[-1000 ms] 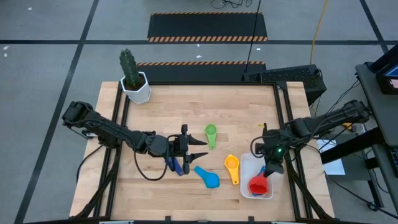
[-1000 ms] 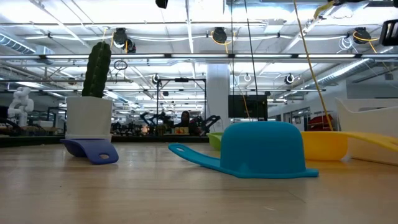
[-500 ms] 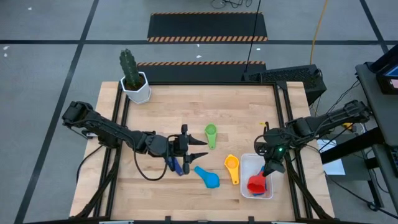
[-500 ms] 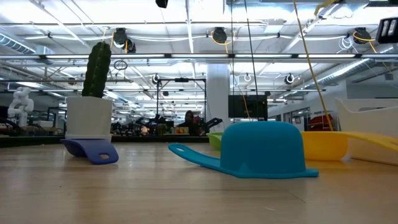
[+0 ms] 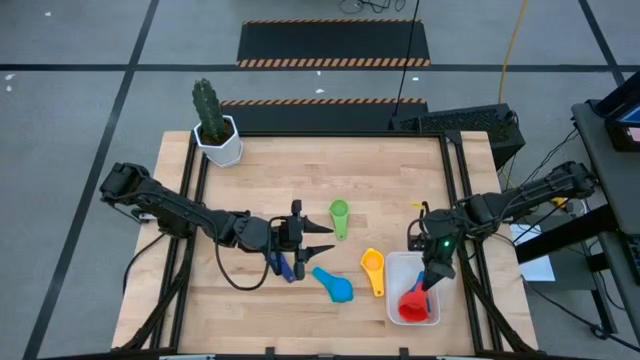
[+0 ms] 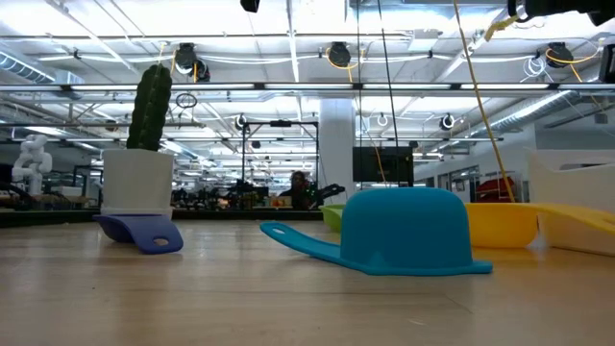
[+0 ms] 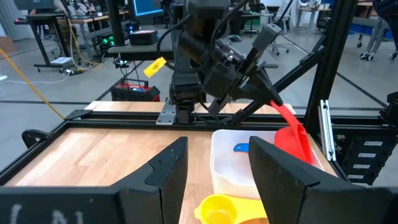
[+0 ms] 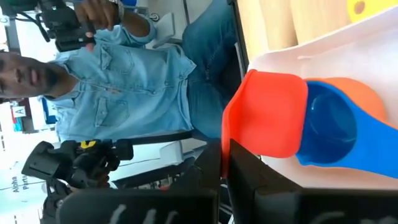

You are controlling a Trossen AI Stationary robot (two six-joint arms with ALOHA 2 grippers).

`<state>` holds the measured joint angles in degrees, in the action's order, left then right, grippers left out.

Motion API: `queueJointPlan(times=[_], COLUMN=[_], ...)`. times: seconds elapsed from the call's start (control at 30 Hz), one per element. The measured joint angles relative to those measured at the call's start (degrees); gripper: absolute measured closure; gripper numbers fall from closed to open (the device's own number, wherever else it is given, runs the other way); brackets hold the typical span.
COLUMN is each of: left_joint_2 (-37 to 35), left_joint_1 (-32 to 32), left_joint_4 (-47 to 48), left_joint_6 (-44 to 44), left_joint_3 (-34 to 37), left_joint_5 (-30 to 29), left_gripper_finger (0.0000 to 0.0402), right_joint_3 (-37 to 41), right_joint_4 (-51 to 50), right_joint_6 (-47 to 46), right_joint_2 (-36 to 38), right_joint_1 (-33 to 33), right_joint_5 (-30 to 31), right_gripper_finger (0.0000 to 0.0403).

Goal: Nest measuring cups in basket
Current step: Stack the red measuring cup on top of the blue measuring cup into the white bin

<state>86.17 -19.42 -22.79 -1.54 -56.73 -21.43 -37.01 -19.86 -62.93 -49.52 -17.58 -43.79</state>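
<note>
Red cup [image 5: 413,301], pinched by its handle in the right gripper [image 5: 432,278], should settle squarely into the basket [image 5: 396,262] stack before release.

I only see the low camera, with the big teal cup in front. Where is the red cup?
Observer: The right gripper is shut on the red cup's handle and holds it over the basket.
Operator: Is anything in the basket?
Observer: Yes, the right wrist view shows a blue cup sitting inside an orange cup.
Operator: What is the other arm doing?
Observer: The left gripper is near the table's middle, jaws open, holding nothing, beside the green cup.
</note>
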Motion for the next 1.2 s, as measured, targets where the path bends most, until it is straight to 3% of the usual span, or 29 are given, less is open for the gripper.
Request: queueJointPlan(times=[0.33, 0.8, 1.2], left_joint_2=[0.0, 0.0, -0.02], left_joint_1=[0.0, 0.0, 0.0], left_joint_4=[-0.15, -0.28, -1.46], left_joint_6=[0.0, 0.02, 0.33], left_joint_3=[0.0, 0.0, 0.0], left_joint_5=[0.0, 0.0, -0.02], left_gripper_finger=[0.0229, 0.0229, 0.0229], right_joint_3=[0.0, 0.0, 0.0], right_joint_4=[-3.3, -9.03, -14.93], right_joint_6=[0.84, 1.47, 2.2], right_joint_2=[0.01, 0.02, 0.02], right_joint_1=[0.0, 0.04, 0.04], right_joint_5=[0.43, 2.24, 6.98], right_gripper_finger=[0.039, 0.0338, 0.032])
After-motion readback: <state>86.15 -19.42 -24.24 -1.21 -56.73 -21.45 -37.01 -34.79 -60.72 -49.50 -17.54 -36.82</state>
